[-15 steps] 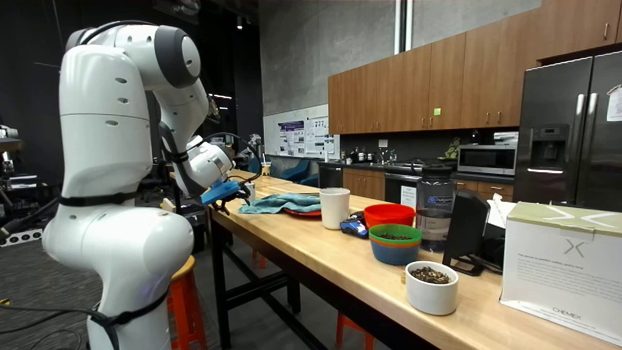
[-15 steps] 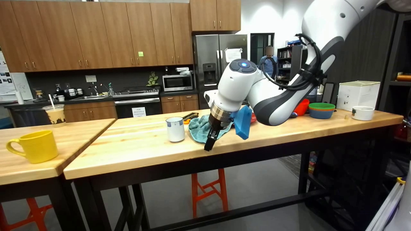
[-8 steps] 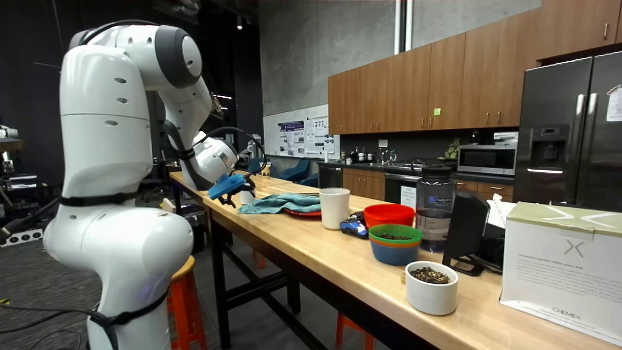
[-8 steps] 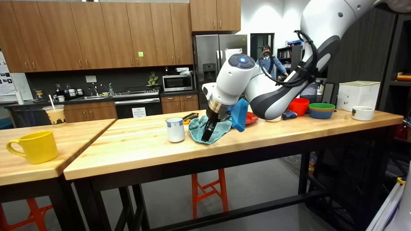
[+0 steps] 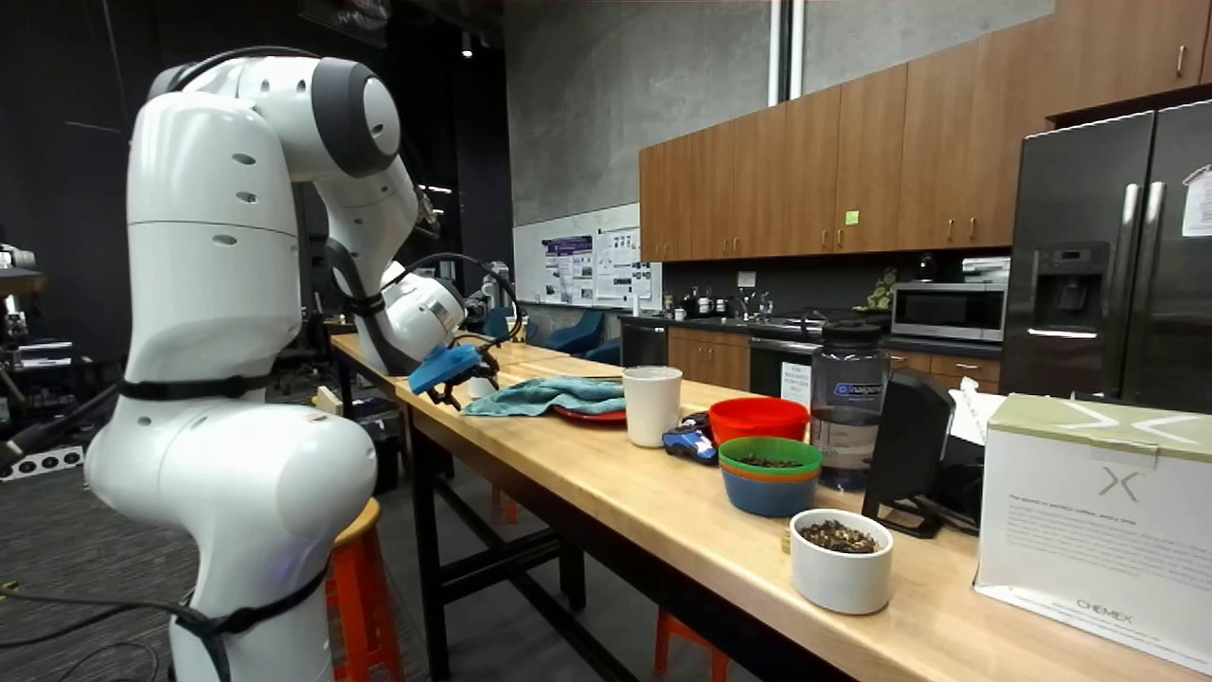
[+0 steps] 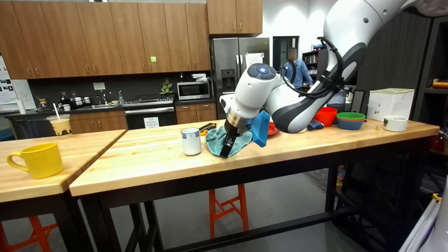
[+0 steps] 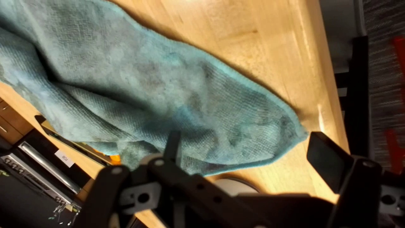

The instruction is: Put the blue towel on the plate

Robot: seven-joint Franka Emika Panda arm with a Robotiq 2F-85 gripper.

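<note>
The blue-green towel (image 7: 152, 72) lies crumpled on the wooden table, its pointed corner toward the front edge. It shows in both exterior views (image 5: 554, 392) (image 6: 243, 140). The red plate (image 5: 597, 416) sits beside it with the towel partly over its rim. Part of the plate (image 6: 273, 129) shows behind the arm in an exterior view; it is out of the wrist view. My gripper (image 7: 248, 144) is open and empty, its fingers on either side of the towel's corner. In an exterior view the gripper (image 6: 225, 151) is low over the towel's front part; contact cannot be told.
A white mug (image 6: 191, 141) stands close beside the towel and gripper. A black-and-orange tool (image 6: 208, 128) lies behind the towel. A white cup (image 5: 651, 407), red bowl (image 5: 757, 418) and stacked bowls (image 5: 770, 490) stand beyond the plate. The table's front edge (image 6: 157, 178) is near.
My gripper has moved from the table's front edge in over the towel's corner, then dropped slightly. More of the red plate shows past the arm. The towel has not visibly moved.
</note>
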